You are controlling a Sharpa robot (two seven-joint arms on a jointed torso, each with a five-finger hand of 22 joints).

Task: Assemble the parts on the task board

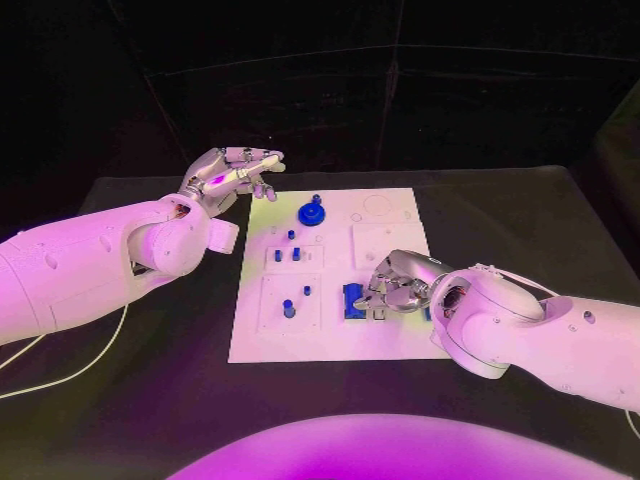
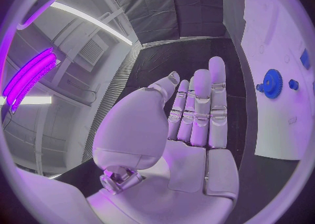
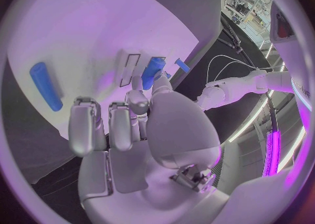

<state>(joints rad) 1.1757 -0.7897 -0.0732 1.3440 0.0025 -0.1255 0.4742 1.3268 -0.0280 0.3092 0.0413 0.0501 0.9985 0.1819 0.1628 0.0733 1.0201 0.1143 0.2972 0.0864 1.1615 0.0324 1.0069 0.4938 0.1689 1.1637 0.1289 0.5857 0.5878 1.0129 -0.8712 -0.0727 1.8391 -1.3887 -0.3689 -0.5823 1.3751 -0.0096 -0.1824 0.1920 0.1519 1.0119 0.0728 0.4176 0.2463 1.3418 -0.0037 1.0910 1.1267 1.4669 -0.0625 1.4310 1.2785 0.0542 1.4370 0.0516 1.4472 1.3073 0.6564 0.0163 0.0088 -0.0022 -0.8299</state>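
So the right hand (image 1: pixel 392 285) is down over the near right part of the task board (image 1: pixel 392 340), fingers curled in around a blue block (image 1: pixel 353 301) that sits just at its fingertips. From the right wrist view the fingers (image 3: pixel 84 129) are bent over and a blue part (image 3: pixel 153 72) sits right at the tips of the thumb and a finger, touching them, but I honestly can't tell if it's actually pinched or just being touched. A long blue bar (image 3: pixel 46 85) lies flat on the board off to the side of that hand, apart from it. The left hand (image 1: pixel 231 175) hovers off the board's far left corner, over the black table (image 1: pixel 147 400), and the left wrist view shows it flat and open, fingers (image 2: pixel 200 113) straight and close together, holding nothing. On the board itself: a blue gear (image 1: pixel 312 213) with a knob on top near the far edge, some small blue pegs (image 1: pixel 291 235) standing in the middle left slots, and another blue piece (image 1: pixel 289 310) lower down on the left.
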